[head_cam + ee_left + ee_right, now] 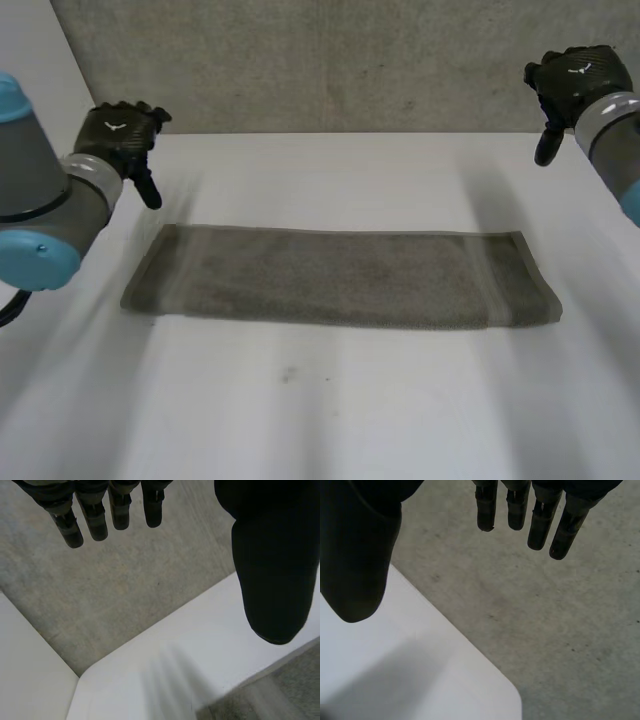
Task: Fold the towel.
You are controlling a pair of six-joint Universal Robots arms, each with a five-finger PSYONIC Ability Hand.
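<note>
On table [330, 410], grey towel [340, 278], left hand [122, 135], right hand [575, 78], each white-marked

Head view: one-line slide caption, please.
Grey towel lies flat, a long strip on the white table; black left hand and black right hand hover open, clear of it.
</note>
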